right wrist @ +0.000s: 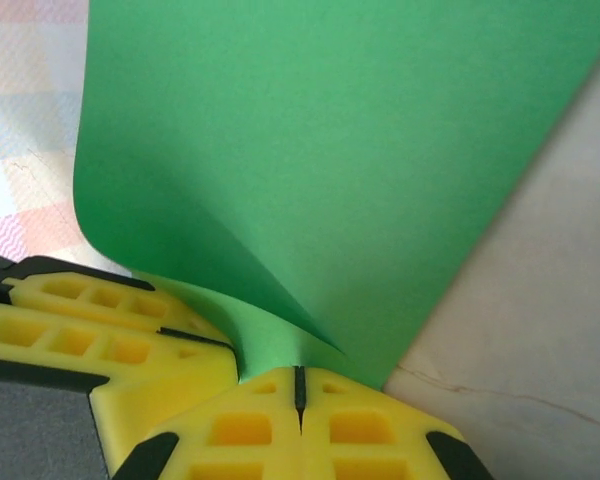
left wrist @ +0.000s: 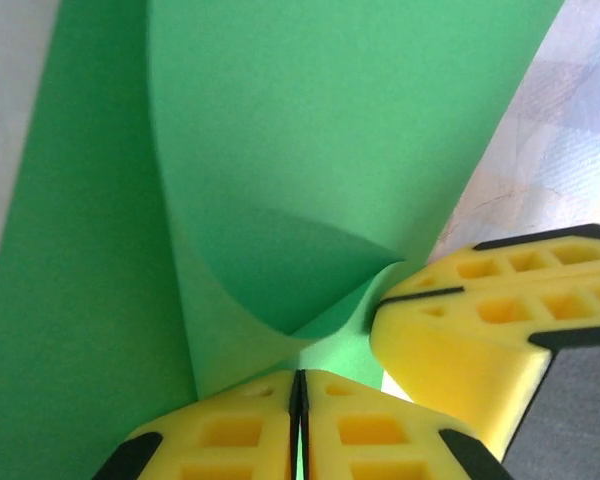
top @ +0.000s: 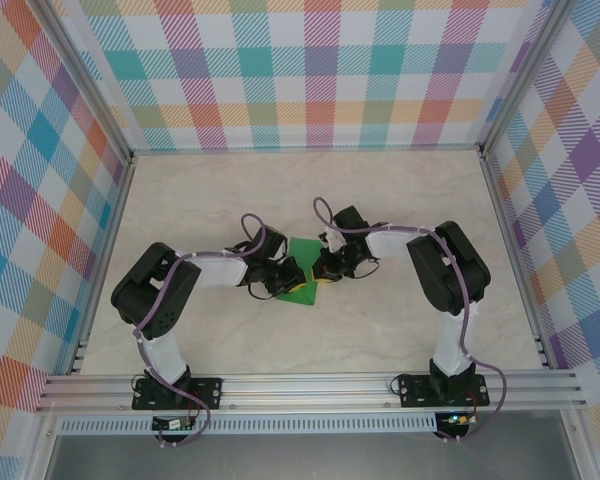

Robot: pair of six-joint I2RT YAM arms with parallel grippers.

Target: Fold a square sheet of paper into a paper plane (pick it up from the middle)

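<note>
Found jaws of left gripper (left wrist: pixel 300 400) pressed together in own wrist view: yellow pads meeting along a thin dark seam, sliver of green showing low in that seam. Pinching the square sheet of paper (left wrist: pixel 320 130) at the bottom of its bend. Found jaws of right gripper (right wrist: pixel 300 395) likewise pressed together, closed on the same sheet, curled edge of the paper running down into the seam between the pads.

Seen from left wrist: fingers (left wrist: pixel 470 330) of right gripper entering from the right, tips just beside the left pair and touching the paper. Seen from right wrist: fingers (right wrist: pixel 110 335) of left gripper entering from the left, just beside the right pair.

Noted sheet curved, not flat: one layer rising from the pinch and bowing over, a second layer behind it, shaded hollow between the two. Cannot tell whether the edges line up.

Located from top external camera: paper (top: pixel 303 252) at middle of table (top: pixel 400 210), between the two wrists, partly hidden by both grippers. Logged both arms bent inward, facing each other across the sheet, grippers close together. Pale marbled tabletop beside the paper in both wrist views. Plaid walls (top: pixel 310 70) on three sides of the workspace.
</note>
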